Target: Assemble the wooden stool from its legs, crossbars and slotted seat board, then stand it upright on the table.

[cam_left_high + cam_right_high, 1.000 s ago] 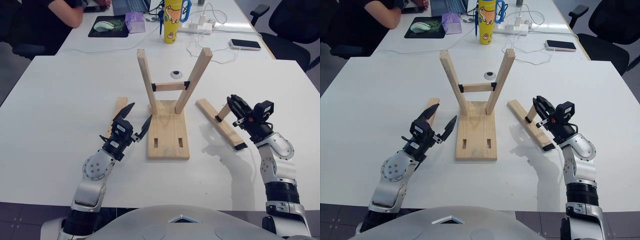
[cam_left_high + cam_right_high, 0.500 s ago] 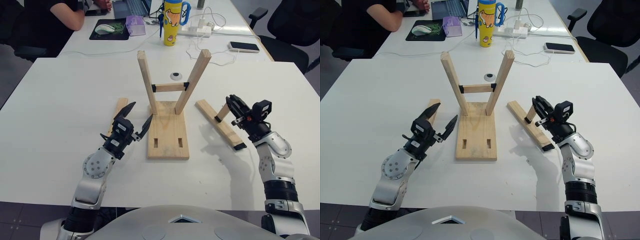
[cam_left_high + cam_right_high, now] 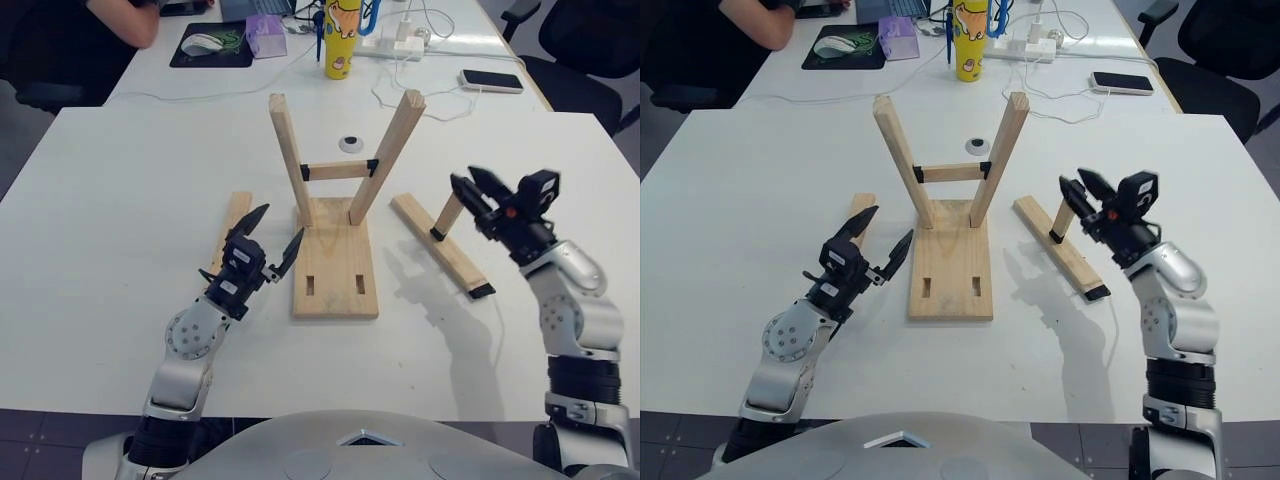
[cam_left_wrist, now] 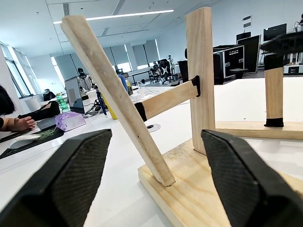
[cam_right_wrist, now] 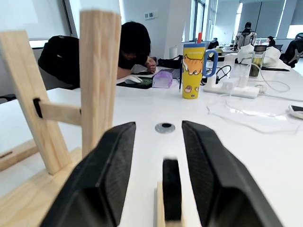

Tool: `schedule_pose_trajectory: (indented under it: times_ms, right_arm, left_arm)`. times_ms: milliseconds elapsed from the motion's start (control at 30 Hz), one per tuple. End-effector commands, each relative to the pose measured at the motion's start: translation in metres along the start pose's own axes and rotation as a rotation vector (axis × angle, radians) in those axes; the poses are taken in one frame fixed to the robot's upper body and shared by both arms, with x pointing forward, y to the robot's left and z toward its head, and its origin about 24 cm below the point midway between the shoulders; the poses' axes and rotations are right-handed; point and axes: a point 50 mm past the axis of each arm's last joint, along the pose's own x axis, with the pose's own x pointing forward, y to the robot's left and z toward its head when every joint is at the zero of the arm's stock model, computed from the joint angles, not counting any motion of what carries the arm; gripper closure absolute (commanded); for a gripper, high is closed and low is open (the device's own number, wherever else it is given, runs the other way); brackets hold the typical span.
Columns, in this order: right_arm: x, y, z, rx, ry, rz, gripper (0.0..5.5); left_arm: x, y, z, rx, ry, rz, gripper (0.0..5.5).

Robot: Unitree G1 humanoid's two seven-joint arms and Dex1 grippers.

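Note:
The slotted seat board lies flat mid-table. Two legs joined by a crossbar stand in its far slots, leaning apart. A spare leg lies left of the board. Another leg lies to the right, with a black-tipped crossbar sticking up from it. My left gripper is open just left of the board and faces the standing legs. My right gripper is open at the upright crossbar's top end, its fingers either side and apart from it.
On the far table stand a yellow mug, a phone, a power strip with cables and a mouse on a mat. A round grommet sits behind the stool. Bare tabletop lies at the front and far left.
My right gripper has risen from around the upright crossbar to its top end. The left arm and the wooden parts have not moved.

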Motion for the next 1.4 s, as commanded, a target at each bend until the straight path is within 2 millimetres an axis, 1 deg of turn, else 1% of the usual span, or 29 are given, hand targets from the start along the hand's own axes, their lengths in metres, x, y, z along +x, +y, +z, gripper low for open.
schedule_pose_trajectory:
  times_ms: [33,67,100,133,200,233,267,367,433,500,633,767,800,833,867,900,933,967,1000,1033,1067,1100,1133,1167,1300,1333,1400]
  right_arm:
    - [0.030,-0.001,0.052,-0.006,-0.144,0.026,3.70]
    - [0.034,-0.002,0.056,-0.026,-0.141,0.019,3.88]
    - [0.040,-0.004,0.058,-0.031,-0.143,0.013,3.94]
    - [0.046,-0.005,0.058,-0.042,-0.133,0.002,4.15]
    - [0.056,-0.008,0.055,-0.060,-0.096,-0.030,4.64]
    - [0.057,-0.009,0.050,-0.058,-0.075,-0.039,4.77]
    - [0.056,-0.010,0.044,-0.052,-0.049,-0.054,5.00]
    - [0.048,-0.009,0.028,-0.022,0.002,-0.076,5.43]
    - [0.049,-0.005,0.026,-0.009,0.001,-0.068,5.49]
    - [0.053,-0.002,0.032,-0.014,-0.026,-0.060,5.49]
    - [0.064,0.000,0.057,-0.047,-0.135,-0.058,5.49]
    - [0.075,0.002,0.077,-0.088,-0.214,-0.058,5.49]
    - [0.077,0.002,0.080,-0.093,-0.223,-0.057,5.49]
    - [0.078,0.002,0.078,-0.098,-0.214,-0.060,5.49]
    - [0.078,0.001,0.074,-0.097,-0.203,-0.065,5.49]
    - [0.075,-0.001,0.063,-0.093,-0.161,-0.079,5.49]
    - [0.070,-0.003,0.047,-0.092,-0.092,-0.103,5.49]
    - [0.062,-0.007,0.022,-0.075,0.018,-0.139,5.49]
    - [0.048,-0.009,-0.015,-0.039,0.184,-0.152,5.49]
    - [0.029,-0.012,-0.048,-0.012,0.317,-0.188,5.49]
    - [0.004,-0.010,-0.079,0.032,0.445,-0.204,5.49]
    - [-0.017,-0.006,-0.097,0.059,0.511,-0.216,5.49]
    - [-0.029,-0.004,-0.105,0.077,0.527,-0.238,5.49]
    - [-0.029,-0.001,-0.104,0.081,0.509,-0.230,5.49]
    - [-0.003,-0.007,-0.081,0.043,0.391,-0.235,5.49]
    - [-0.001,-0.009,-0.078,0.034,0.377,-0.242,5.49]
    - [-0.003,-0.013,-0.077,0.014,0.363,-0.254,5.49]
  left_arm:
    - [-0.002,-0.001,-0.003,0.001,0.012,0.033,1.99]
    - [-0.002,-0.001,-0.004,0.002,0.010,0.036,1.99]
    - [-0.001,-0.002,-0.003,0.001,0.008,0.039,1.99]
    - [-0.001,-0.002,-0.003,0.002,0.005,0.042,1.99]
    - [0.002,-0.002,-0.003,0.003,0.001,0.038,1.99]
    - [0.003,-0.002,-0.003,0.007,-0.001,0.034,1.99]
    - [0.004,-0.002,-0.003,0.008,-0.003,0.033,1.99]
    - [0.002,0.001,-0.004,0.011,0.003,0.038,1.99]
    - [0.001,0.000,-0.005,0.010,0.007,0.037,1.99]
    - [0.001,-0.002,-0.005,0.008,0.008,0.036,1.99]
    - [0.002,-0.003,-0.005,0.005,0.006,0.033,1.99]
    - [0.004,-0.002,-0.005,0.007,0.004,0.034,1.99]
    - [0.004,-0.002,-0.005,0.007,0.003,0.034,1.99]
    - [0.004,-0.002,-0.005,0.008,0.002,0.035,1.99]
    - [0.004,-0.002,-0.005,0.008,0.002,0.036,1.99]
    - [0.004,-0.002,-0.004,0.009,0.001,0.035,1.99]
    - [0.004,-0.002,-0.004,0.009,0.001,0.038,1.99]
    - [0.004,-0.002,-0.004,0.009,0.000,0.039,1.99]
    - [0.004,-0.002,-0.004,0.009,0.000,0.041,1.99]
    - [0.004,-0.002,-0.004,0.009,-0.001,0.038,1.99]
    - [0.004,-0.002,-0.003,0.012,-0.004,0.034,1.99]
    - [0.006,-0.001,-0.002,0.012,-0.009,0.023,1.99]
    - [0.007,0.001,-0.001,0.014,-0.012,0.020,1.99]
    - [0.006,0.003,-0.001,0.016,-0.014,0.020,1.99]
    - [0.007,0.005,-0.003,0.024,-0.009,0.009,1.99]
    - [0.009,0.005,-0.003,0.025,-0.011,0.004,1.99]
    - [0.010,0.006,-0.001,0.027,-0.018,0.004,1.99]
